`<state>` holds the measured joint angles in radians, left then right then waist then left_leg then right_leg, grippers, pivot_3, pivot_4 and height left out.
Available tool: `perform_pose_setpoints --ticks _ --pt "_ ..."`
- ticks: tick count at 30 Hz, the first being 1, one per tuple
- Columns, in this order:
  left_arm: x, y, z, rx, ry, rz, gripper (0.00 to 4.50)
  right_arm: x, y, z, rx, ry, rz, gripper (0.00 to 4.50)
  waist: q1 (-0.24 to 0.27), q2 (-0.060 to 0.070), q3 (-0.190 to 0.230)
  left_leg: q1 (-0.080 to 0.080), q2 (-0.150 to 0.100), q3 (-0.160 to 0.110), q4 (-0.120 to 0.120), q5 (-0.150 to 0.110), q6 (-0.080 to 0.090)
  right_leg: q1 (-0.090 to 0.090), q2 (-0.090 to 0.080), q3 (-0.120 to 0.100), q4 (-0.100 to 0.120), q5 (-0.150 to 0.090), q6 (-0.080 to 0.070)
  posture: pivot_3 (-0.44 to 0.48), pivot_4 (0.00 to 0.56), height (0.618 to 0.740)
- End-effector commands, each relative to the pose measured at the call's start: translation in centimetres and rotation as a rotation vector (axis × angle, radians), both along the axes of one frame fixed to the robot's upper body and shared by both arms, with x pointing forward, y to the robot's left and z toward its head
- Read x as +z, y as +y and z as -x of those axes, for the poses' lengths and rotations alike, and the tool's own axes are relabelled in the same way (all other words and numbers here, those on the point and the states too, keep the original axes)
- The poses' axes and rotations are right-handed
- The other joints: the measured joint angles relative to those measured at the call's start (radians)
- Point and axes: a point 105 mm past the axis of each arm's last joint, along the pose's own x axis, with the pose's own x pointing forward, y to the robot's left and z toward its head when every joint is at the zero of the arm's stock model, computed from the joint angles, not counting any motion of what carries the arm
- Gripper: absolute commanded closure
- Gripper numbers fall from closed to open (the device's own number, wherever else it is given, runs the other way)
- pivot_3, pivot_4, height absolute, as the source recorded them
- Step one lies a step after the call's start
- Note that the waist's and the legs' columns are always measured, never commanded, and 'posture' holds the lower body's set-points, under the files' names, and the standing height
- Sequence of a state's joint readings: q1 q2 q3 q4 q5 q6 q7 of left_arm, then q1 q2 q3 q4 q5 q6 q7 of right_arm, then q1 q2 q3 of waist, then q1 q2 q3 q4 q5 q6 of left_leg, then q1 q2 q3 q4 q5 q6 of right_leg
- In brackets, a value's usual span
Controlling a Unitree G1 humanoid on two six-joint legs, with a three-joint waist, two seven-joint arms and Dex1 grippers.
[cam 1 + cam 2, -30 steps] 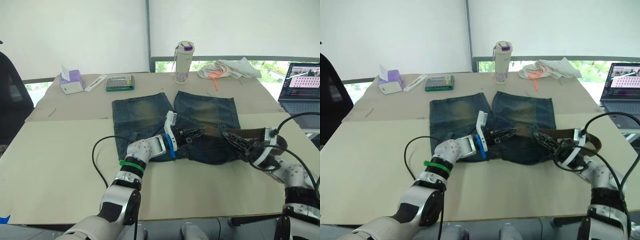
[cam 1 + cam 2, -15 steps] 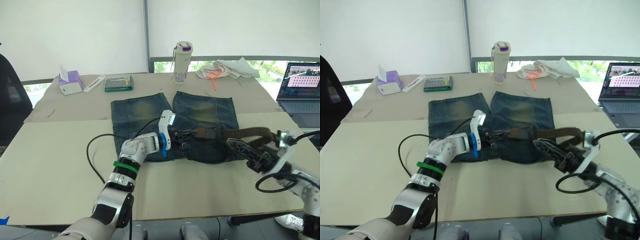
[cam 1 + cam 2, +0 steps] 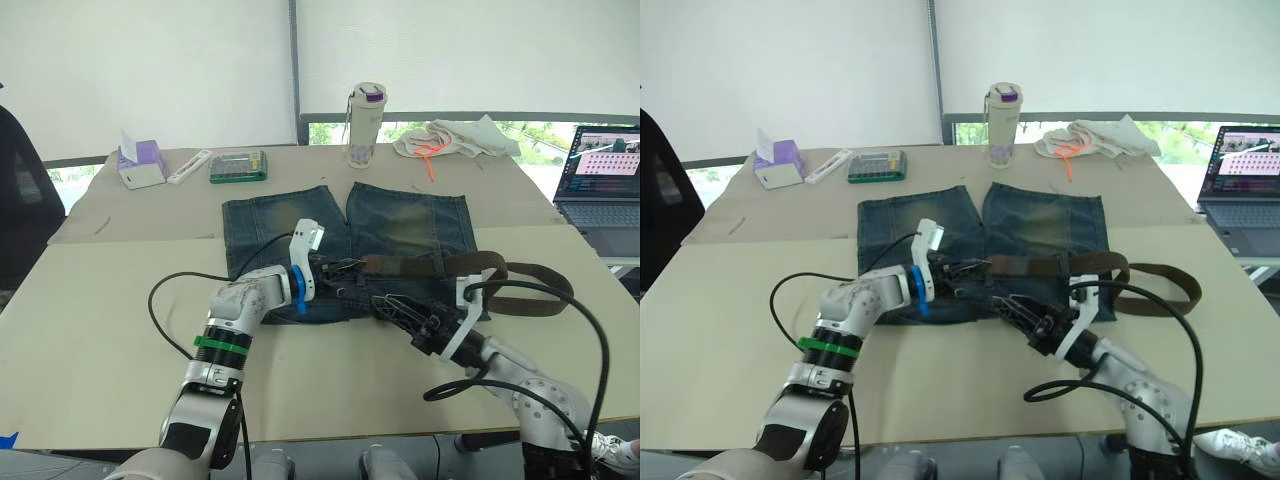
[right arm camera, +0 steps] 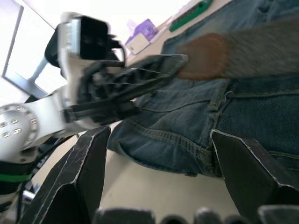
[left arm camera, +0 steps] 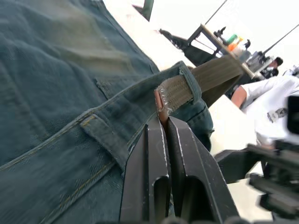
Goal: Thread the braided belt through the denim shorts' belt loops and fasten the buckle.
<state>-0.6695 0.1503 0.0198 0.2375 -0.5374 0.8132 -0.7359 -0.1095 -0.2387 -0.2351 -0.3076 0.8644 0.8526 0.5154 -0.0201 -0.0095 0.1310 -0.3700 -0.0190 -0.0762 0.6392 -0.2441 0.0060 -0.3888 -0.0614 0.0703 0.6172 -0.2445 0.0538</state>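
The left hand [image 5: 163, 122] has its 2 fingers pinched together on the tip of the belt [image 3: 420, 265], right at the waistband of the shorts [image 3: 400, 225]. In its wrist view the brown tip pokes out from under a fold of denim, with a belt loop [image 5: 103, 136] lying just beside the fingers. The right hand [image 4: 154, 140] hovers close by, near the front edge of the shorts, its 2 fingers spread wide and gripping nothing; its wrist view looks across at the left hand and the belt end.

From the left hand the belt runs along the waistband toward the right edge of the bench [image 3: 100, 300], passing under 1 loop [image 3: 441, 263] on the way. Past the shorts it curls round in a loose loop on the bare bench. I cannot make out the buckle.

The shorts lie flat in the middle of the bench, legs pointing to the far edge. Along that far edge stand a bottle [image 3: 366, 124], a green case [image 3: 238, 166], a tissue box [image 3: 142, 163] and a white cloth [image 3: 455, 137]. A laptop [image 3: 600, 175] sits at the right edge.
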Motion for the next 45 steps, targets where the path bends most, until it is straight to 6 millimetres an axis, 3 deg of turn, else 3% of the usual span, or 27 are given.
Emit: perform_pose_setpoints --ticks 1,4,8,17,20,28,29,40,45 --pt "2.4 2.1 1.1 -0.024 -0.040 0.099 4.50 0.7 0.6 -1.5 -0.081 -0.013 -0.051 0.69 -0.007 0.000 0.000 0.001 0.001 0.000 -0.001 0.000 0.000 0.000 0.000 0.000 0.001 0.000 0.000 0.000 0.150 0.740" --pt "3.4 3.5 1.8 -0.036 -0.012 0.174 4.50 0.8 0.6 -2.3 -0.120 -0.007 -0.089 0.69 -0.001 0.000 0.000 0.001 0.000 -0.001 -0.001 0.000 0.000 -0.001 0.000 0.000 0.003 0.000 -0.001 0.000 0.150 0.740" --pt "4.2 5.4 3.4 -0.092 0.061 0.294 4.50 2.9 1.3 -2.7 -0.101 -0.044 -0.257 0.69 -0.001 0.001 0.000 0.001 0.000 -0.001 -0.001 0.000 0.000 -0.001 -0.001 0.000 0.003 0.000 -0.001 0.000 0.150 0.740" --pt "4.6 4.5 3.7 -0.090 0.109 0.334 4.50 5.6 2.9 -0.9 0.075 -0.104 -0.350 0.69 -0.001 0.001 0.000 0.001 -0.001 -0.001 -0.001 0.000 0.000 -0.001 -0.001 -0.001 0.005 0.000 -0.001 0.000 0.150 0.740" --pt "5.4 4.1 3.4 -0.076 0.106 0.347 4.50 5.5 2.7 -1.1 0.061 -0.094 -0.349 1.53 -0.001 0.000 0.000 0.001 0.000 -0.002 -0.001 0.000 0.000 -0.001 -0.001 -0.001 0.004 0.000 -0.001 0.000 0.150 0.740" --pt "5.6 3.7 3.6 -0.076 0.122 0.333 4.50 5.6 2.2 -1.0 0.047 -0.093 -0.367 4.32 -0.002 0.000 0.000 0.001 -0.001 -0.001 -0.001 0.000 0.000 -0.001 0.000 -0.001 0.004 0.000 -0.001 0.000 0.150 0.740" --pt "5.5 3.7 3.7 -0.076 0.123 0.334 4.50 5.6 2.1 -1.1 0.040 -0.095 -0.373 4.48 -0.002 0.000 0.000 0.001 -0.001 -0.001 -0.001 0.000 0.000 -0.001 0.000 -0.001 0.004 0.000 -0.001 0.000 0.150 0.740" --pt "4.3 4.4 3.8 -0.057 0.146 0.320 4.50 5.5 1.9 -1.3 0.033 -0.080 -0.399 4.48 -0.003 0.000 0.000 0.001 -0.001 -0.001 -0.001 0.000 0.000 -0.001 0.000 -0.001 0.003 -0.001 -0.001 0.000 0.150 0.740" --pt "4.1 4.4 3.9 -0.055 0.146 0.318 4.50 5.3 1.4 -1.9 0.003 -0.053 -0.428 2.83 -0.003 0.000 0.000 0.001 0.000 -0.001 -0.001 0.000 0.000 -0.001 0.000 -0.001 0.002 -0.001 -0.002 0.000 0.150 0.740"
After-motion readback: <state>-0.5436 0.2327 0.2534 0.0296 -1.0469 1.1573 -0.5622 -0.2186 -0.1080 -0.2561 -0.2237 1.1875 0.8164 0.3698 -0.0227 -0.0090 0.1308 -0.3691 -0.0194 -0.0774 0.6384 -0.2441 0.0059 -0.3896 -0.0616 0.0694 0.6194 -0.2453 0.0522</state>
